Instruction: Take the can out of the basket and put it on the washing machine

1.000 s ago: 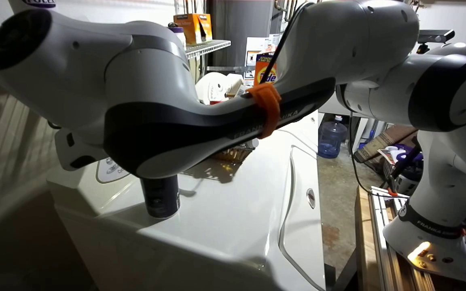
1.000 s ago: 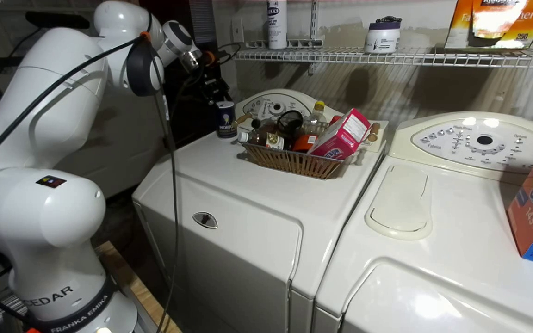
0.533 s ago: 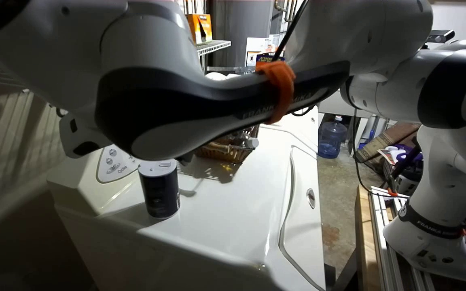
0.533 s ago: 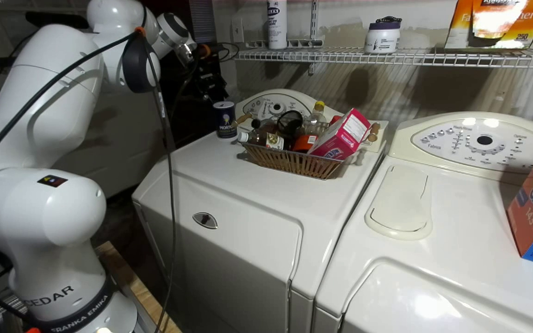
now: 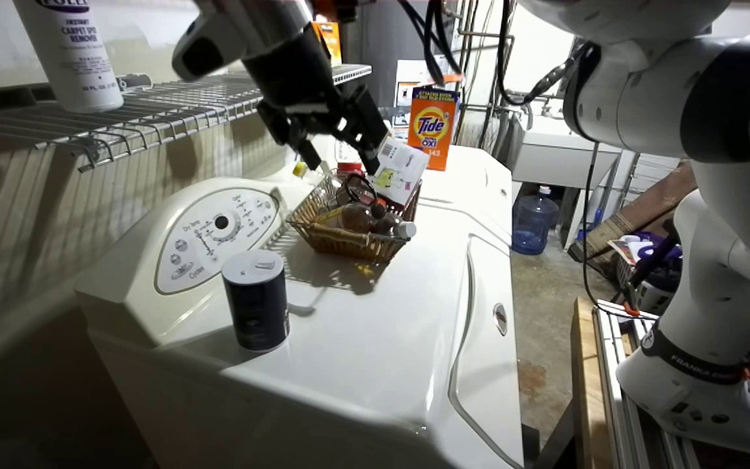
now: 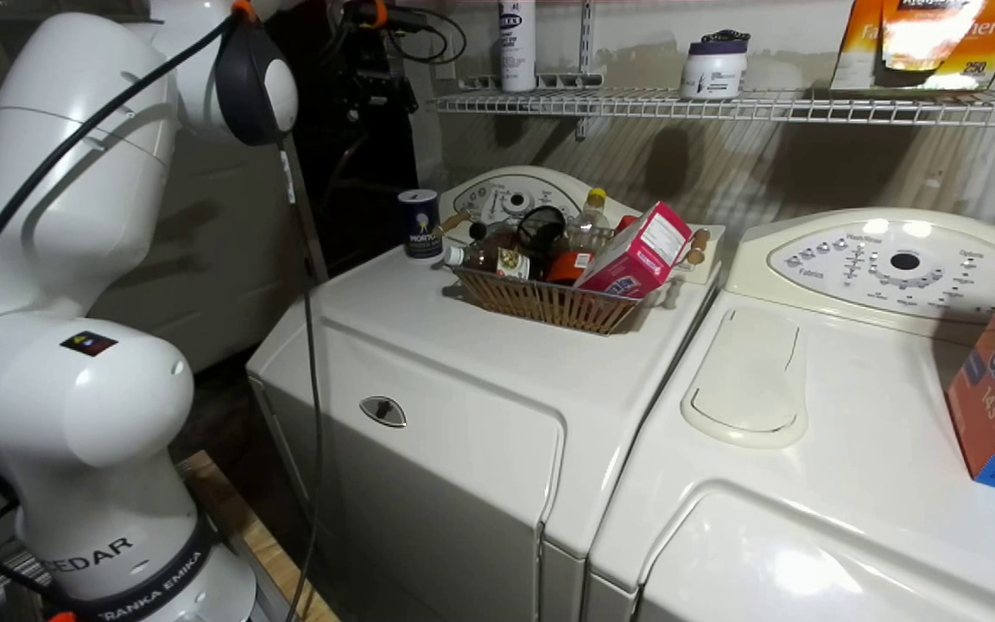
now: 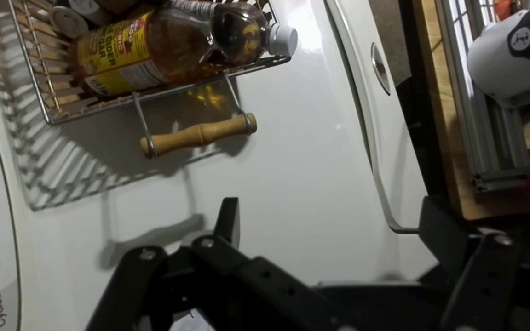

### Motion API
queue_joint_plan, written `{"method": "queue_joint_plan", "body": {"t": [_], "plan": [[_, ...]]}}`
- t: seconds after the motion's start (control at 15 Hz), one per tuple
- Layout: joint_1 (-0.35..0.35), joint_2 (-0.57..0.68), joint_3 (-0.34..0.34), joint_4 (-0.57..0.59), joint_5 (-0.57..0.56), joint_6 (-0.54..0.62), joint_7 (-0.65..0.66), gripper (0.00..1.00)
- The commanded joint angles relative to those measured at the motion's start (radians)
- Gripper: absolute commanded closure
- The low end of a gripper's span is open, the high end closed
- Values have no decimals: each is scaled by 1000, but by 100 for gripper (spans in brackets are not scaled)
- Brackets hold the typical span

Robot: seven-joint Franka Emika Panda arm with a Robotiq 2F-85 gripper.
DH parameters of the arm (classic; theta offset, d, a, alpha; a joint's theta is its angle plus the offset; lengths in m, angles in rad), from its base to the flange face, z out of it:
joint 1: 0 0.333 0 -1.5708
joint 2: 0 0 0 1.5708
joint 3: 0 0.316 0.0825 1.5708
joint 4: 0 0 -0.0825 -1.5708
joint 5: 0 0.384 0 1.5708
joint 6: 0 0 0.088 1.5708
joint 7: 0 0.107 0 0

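Jaws spread wide around nothing, the gripper (image 7: 330,207) now rises clear of the can (image 5: 256,306), which stands upright, unmoved, on the washing machine (image 5: 362,345), apart from the basket (image 6: 541,304) beyond (so the placing looks finished).

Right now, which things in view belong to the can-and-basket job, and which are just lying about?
Part of the job:
can, upright
basket
white machine under both
gripper, open

Just lying about:
Tide box
carpet spot remover bottle
purple-lidded tub
pink box in the basket
water jug
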Motion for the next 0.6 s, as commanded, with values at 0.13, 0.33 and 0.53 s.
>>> {"method": "queue_joint_plan", "body": {"t": [0.13,0.33,0.53], "plan": [[-174,-111,27,-34,216,-1,159,0],[-245,-173,29,-102,333,53,293,0],[-295,-228,15,-187,405,164,415,0]]}}
